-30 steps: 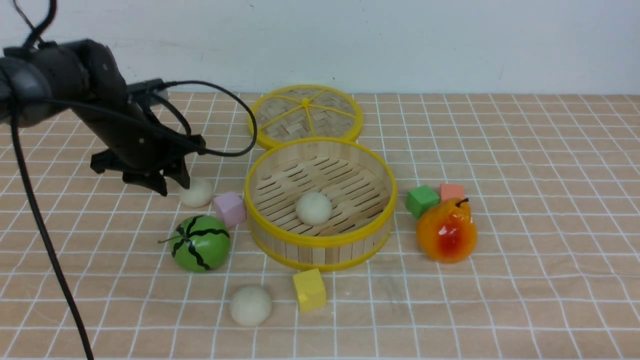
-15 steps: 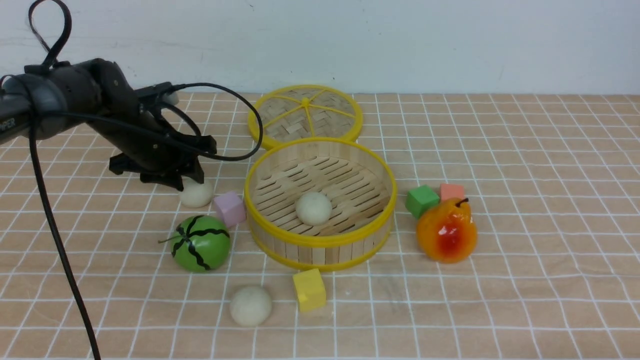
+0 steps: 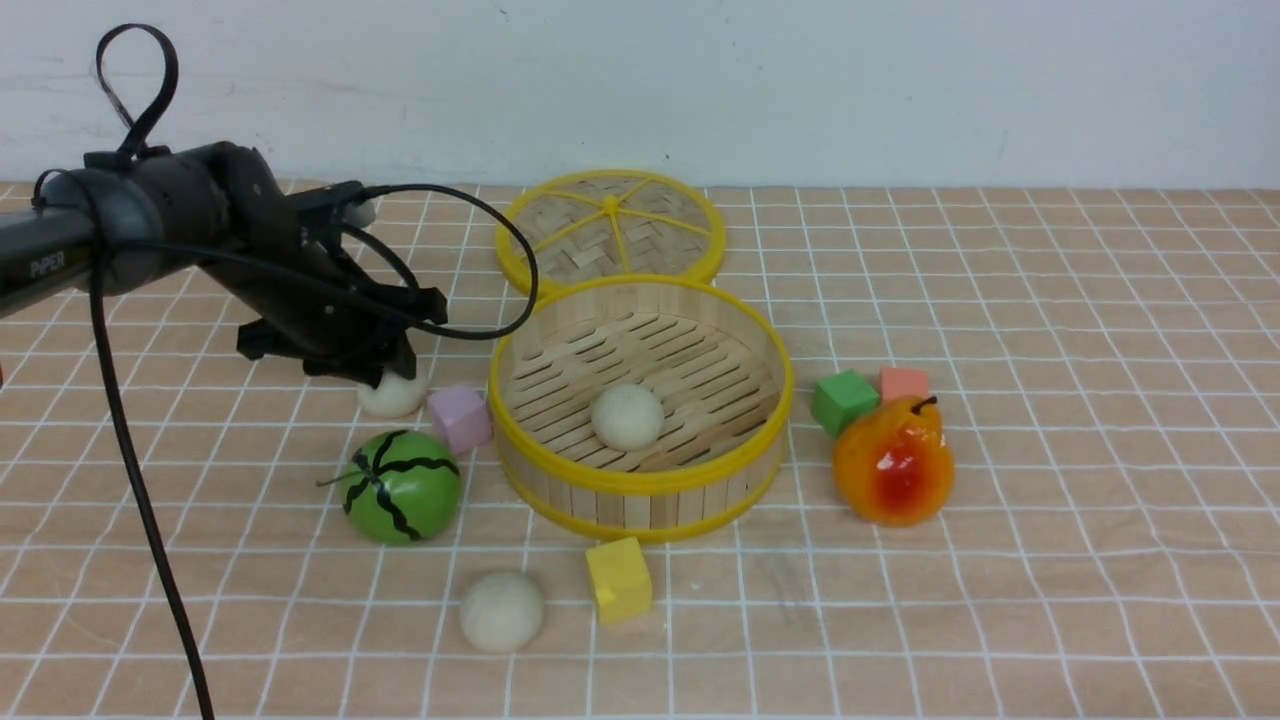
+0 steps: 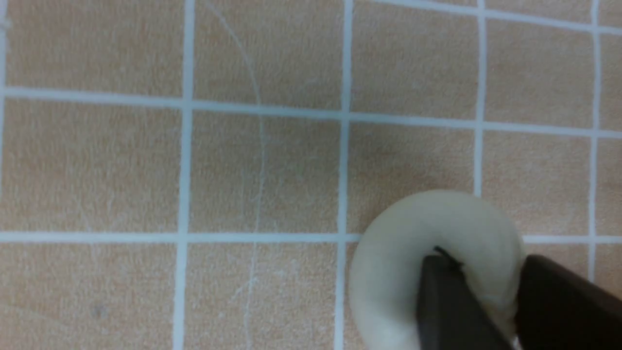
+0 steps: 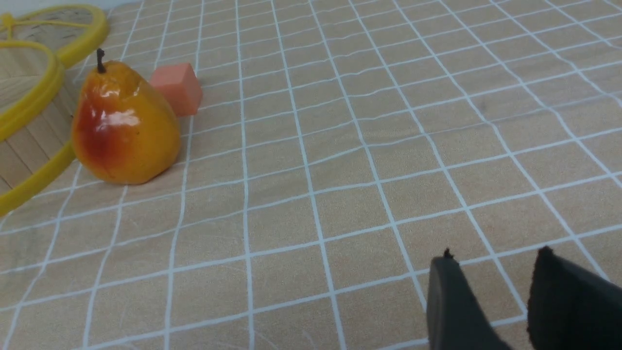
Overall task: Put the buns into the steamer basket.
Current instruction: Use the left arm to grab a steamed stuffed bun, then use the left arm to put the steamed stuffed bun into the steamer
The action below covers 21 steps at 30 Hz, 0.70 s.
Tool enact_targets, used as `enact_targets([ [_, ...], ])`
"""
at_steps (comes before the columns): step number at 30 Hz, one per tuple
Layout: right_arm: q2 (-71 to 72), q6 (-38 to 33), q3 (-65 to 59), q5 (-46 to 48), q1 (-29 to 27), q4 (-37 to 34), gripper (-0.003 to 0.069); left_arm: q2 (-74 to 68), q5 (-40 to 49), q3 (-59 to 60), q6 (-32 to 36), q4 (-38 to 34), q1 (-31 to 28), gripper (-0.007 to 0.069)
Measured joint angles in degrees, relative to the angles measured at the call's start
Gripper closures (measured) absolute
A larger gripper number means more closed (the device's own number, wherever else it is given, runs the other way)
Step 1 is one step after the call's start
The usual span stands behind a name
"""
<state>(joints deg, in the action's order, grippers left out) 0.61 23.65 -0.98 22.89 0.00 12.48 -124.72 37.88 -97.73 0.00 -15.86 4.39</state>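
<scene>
Three off-white buns show in the front view. One bun (image 3: 627, 416) lies inside the round bamboo steamer basket (image 3: 640, 483). Another bun (image 3: 502, 610) rests on the cloth near the front. The third bun (image 3: 396, 398) sits left of the basket, under my left gripper (image 3: 385, 372). In the left wrist view that gripper (image 4: 488, 262) is closing on this bun (image 4: 388, 272), one dark finger (image 4: 447, 301) pressing into its top. My right gripper (image 5: 494, 265) is open over bare cloth, away from the basket's rim (image 5: 34, 104).
A green striped melon ball (image 3: 402, 487) and a pink cube (image 3: 460, 418) sit close to the bun being gripped. A yellow cube (image 3: 618, 578) lies before the basket. The woven lid (image 3: 610, 225) lies behind it. Pear (image 3: 893, 460), green cube (image 3: 844, 400) and orange cube (image 3: 904, 383) stand right.
My left arm has moved right and down onto the bun beside the pink cube, and its jaws are closing in on it. Nothing else has shifted.
</scene>
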Motion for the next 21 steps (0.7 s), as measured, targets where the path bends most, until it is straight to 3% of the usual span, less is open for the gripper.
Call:
enact_targets([
  [1,0.0,0.0,0.0,0.0,0.0,0.0,0.0418,0.0,0.1,0.0,0.0,0.1,0.0,0.0472],
  [4,0.0,0.0,0.0,0.0,0.0,0.0,0.0418,0.0,0.9,0.0,0.0,0.2,0.0,0.0613],
  [6,0.0,0.0,0.0,0.0,0.0,0.0,0.0418,0.2,1.6,-0.1,0.0,0.2,0.0,0.0631],
  [15,0.0,0.0,0.0,0.0,0.0,0.0,0.0418,4.7,9.1,-4.9,-0.3,0.8,1.2,0.0631],
  [21,0.0,0.0,0.0,0.0,0.0,0.0,0.0418,7.1,9.4,-7.5,-1.2,0.7,6.5,0.0631],
])
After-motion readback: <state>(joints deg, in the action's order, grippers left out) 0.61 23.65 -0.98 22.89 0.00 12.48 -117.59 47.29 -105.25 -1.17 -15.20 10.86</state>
